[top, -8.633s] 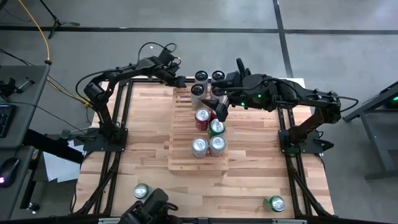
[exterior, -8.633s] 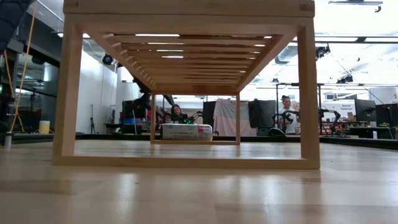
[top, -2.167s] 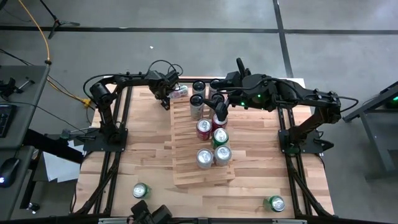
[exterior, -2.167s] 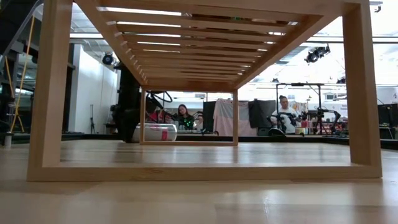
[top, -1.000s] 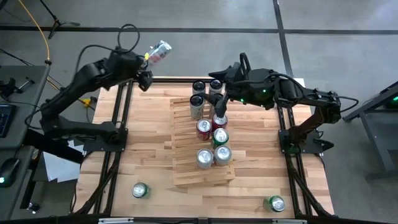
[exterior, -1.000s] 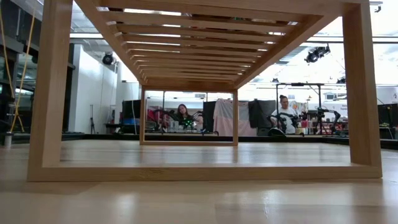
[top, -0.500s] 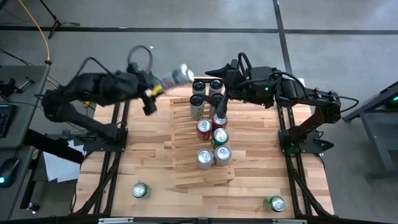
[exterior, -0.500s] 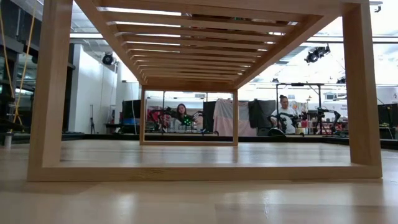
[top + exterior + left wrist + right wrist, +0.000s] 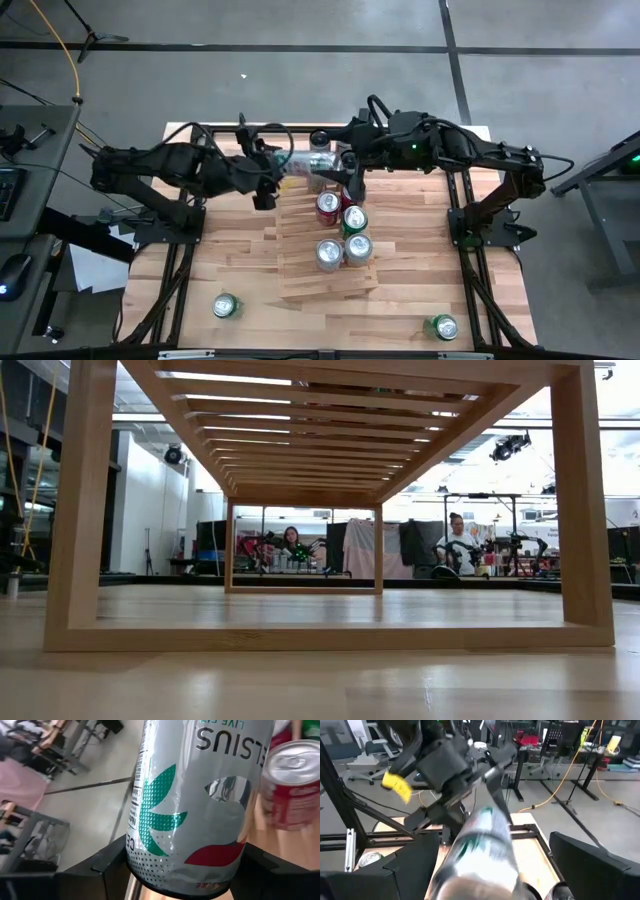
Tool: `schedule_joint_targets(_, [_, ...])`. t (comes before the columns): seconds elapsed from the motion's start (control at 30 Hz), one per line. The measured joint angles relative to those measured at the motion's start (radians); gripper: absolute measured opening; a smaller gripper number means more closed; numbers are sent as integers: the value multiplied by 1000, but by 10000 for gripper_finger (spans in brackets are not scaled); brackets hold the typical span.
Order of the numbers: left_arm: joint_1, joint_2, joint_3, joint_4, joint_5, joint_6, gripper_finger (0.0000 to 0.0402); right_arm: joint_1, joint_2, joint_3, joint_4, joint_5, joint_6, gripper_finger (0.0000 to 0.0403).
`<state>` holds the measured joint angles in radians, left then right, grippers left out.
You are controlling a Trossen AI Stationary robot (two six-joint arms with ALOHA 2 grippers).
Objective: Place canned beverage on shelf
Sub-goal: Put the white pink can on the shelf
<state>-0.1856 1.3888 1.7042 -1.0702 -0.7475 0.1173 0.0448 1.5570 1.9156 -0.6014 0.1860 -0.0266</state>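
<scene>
My left gripper (image 9: 283, 165) is shut on a silver can (image 9: 308, 165) with green and red marks, held above the far end of the pale slatted shelf (image 9: 300, 270). The can fills the left wrist view (image 9: 195, 805). My right gripper (image 9: 345, 172) is open. Its fingers stand on either side of the can's free end (image 9: 480, 850), and I cannot tell if they touch it. A red can (image 9: 327, 205), a green can (image 9: 352, 218) and two silver cans (image 9: 328, 254) stand upright on the shelf. The low view shows the shelf's underside (image 9: 320, 420) and the room beyond. My left gripper pinches the can's round wall between its two fingers (image 9: 115, 865), near the end closest to the arm (image 9: 150, 870). The fingers come about level from the table's left and lie along the can. The can lies roughly level, lifted clear, and sticks out past the fingertips toward my right gripper.
A dark-topped can (image 9: 320, 140) stands at the shelf's far end, close to both grippers. One loose can (image 9: 227, 306) stands on the tabletop near the front left, and a green one (image 9: 441, 326) near the front right. People and desks show in the room behind (image 9: 458, 540).
My left gripper has swung with the silver can up from near the table's far edge to above the shelf's far end. The can has turned to lie about level, with its free end between my right gripper's open fingers.
</scene>
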Motion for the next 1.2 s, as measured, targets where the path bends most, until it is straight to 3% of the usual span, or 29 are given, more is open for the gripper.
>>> schedule_joint_targets(0.17, [1, -45, 0, 5, -50, -15, 243, 4, 0, 0, -5, 0, 4, 364])
schedule_joint_targets(0.57, [-1, -53, 2, 23, -13, -16, 245, 3, 28, 0, 85, -80, 28, 364])
schedule_joint_targets(0.93, [-1, -49, 2, 26, -9, -24, 245, 3, 42, 0, 91, -85, 71, 363])
schedule_joint_targets(1.03, [-1, -49, 2, 28, -8, -24, 245, 6, 42, 0, 97, -82, 76, 346])
schedule_joint_targets(1.2, [-1, -49, 2, 27, 4, -23, 245, 7, 42, 0, 95, -80, 101, 281])
